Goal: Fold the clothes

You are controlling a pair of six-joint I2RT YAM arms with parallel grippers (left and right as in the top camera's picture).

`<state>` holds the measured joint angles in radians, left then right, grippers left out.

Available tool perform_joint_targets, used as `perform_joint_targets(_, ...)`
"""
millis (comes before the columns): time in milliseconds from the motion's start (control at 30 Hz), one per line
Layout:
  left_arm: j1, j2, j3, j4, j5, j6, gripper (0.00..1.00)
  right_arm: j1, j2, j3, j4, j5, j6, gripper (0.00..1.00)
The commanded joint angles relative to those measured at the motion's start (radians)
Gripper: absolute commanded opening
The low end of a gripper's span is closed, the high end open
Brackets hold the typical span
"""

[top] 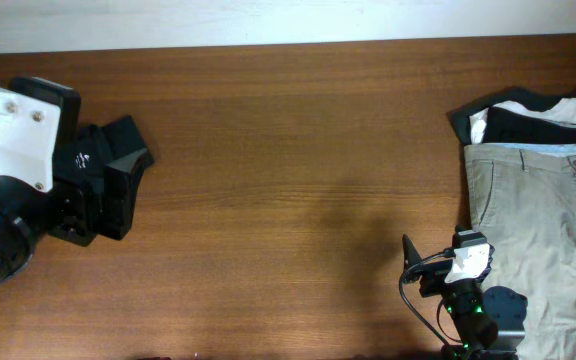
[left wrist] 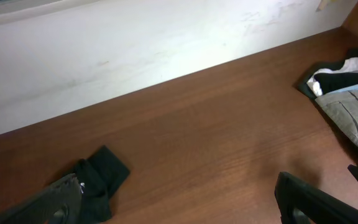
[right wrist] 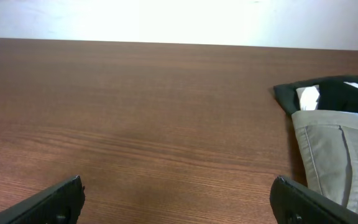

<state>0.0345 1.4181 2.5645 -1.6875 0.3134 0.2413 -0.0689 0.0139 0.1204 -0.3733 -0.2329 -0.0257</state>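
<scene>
T-shirt point(left wrist: 103, 174) bunched far below L tool point(left wrist: 178, 186), jaws wide

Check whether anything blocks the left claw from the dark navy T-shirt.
Nothing visible does. The very dark navy soft T-shirt lies bunched on the brown wooden table far below the open left claw; the beige khaki trousers lie at the opposite end.
</scene>
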Motion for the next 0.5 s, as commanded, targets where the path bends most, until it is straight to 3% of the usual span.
perform_joint_targets(0, -0.002, 0.000, 0.002, 0.000, 0.000, -0.013, 0.99, -0.005, -0.010, -0.009, 0.004, -0.002, 0.012, 0.99)
perform_joint_targets(200, -0.002, -0.004, -0.001, 0.011, -0.046, 0.002, 0.99, -0.005, -0.010, -0.009, 0.004, -0.001, 0.012, 0.99)
perform_joint_targets(233, -0.002, -0.034, -0.071, 0.081, -0.052, 0.003, 0.99, -0.005, -0.010, -0.009, 0.004, -0.001, 0.012, 0.99)
perform_joint_targets(267, -0.002, -0.093, -0.222, 0.204, -0.052, 0.003, 0.99, -0.005, -0.010, -0.009, 0.004, -0.002, 0.012, 0.99)
perform_joint_targets(333, -0.002, -0.326, -0.765, 0.584, -0.053, 0.003, 0.99, -0.005, -0.010, -0.009, 0.004, -0.001, 0.012, 0.99)
perform_joint_targets(467, -0.002, -0.702, -1.506, 1.085, -0.060, 0.003, 0.99, -0.005, -0.010, -0.009, 0.004, -0.001, 0.012, 0.99)
